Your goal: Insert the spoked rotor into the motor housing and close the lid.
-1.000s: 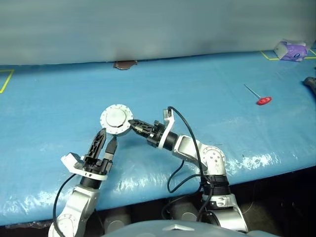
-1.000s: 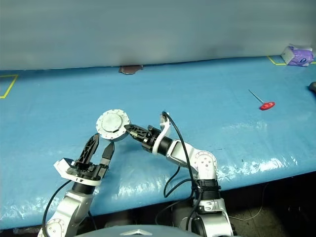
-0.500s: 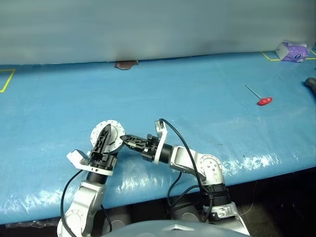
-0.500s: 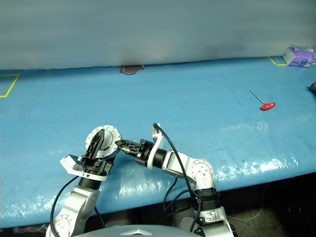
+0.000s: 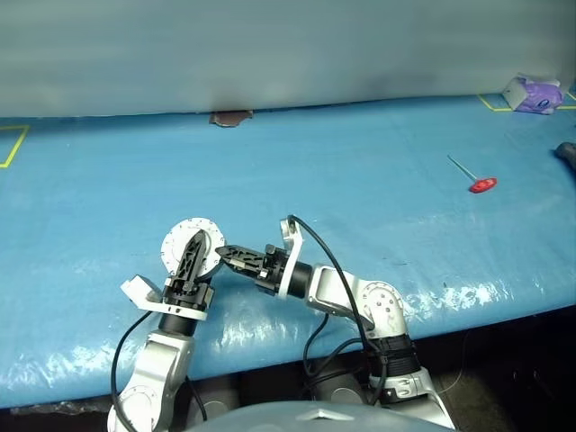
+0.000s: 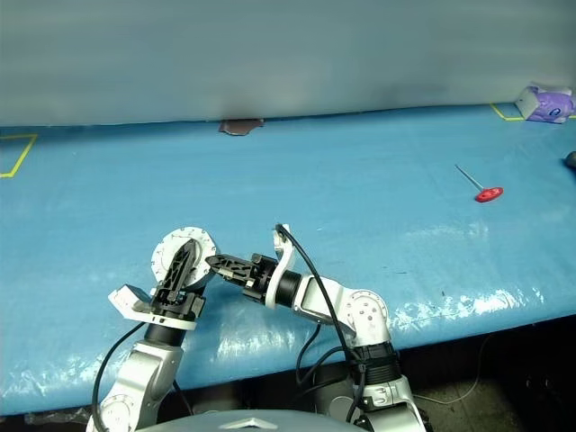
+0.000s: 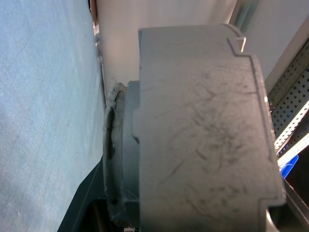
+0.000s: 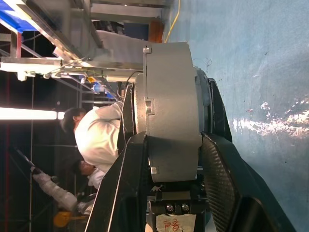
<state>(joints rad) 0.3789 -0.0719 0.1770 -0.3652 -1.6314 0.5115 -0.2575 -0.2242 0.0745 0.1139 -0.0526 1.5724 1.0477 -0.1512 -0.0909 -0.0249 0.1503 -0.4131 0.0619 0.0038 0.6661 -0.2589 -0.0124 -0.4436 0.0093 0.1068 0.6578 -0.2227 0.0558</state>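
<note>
Right gripper pinching the motor housing by its right edge, one black finger on the top face and one on the underside, as the right wrist view shows with the grey body clamped between the two fingers. Held clear of the blue table, near the front edge, left of centre, with the lid closed on top, notched rim and pale flat face turned up. Left gripper reaching in from the near side, fingers set over the top face and under the housing; how firmly pressed cannot be told, since the near finger covers much of the disc and hides the contact. Left wrist view taken up by the scratched grey side of the housing, too close to make out the finger pads. Spoked rotor not to be made out; inside of the housing covered by the lid. Well apart on the far right of the table, a small red-handled tool, a purple and white object at the far corner, and a dark thing cut off by the right edge. Brown patch at the far edge of the table. People in the background of the right wrist view, hard to make out.
</note>
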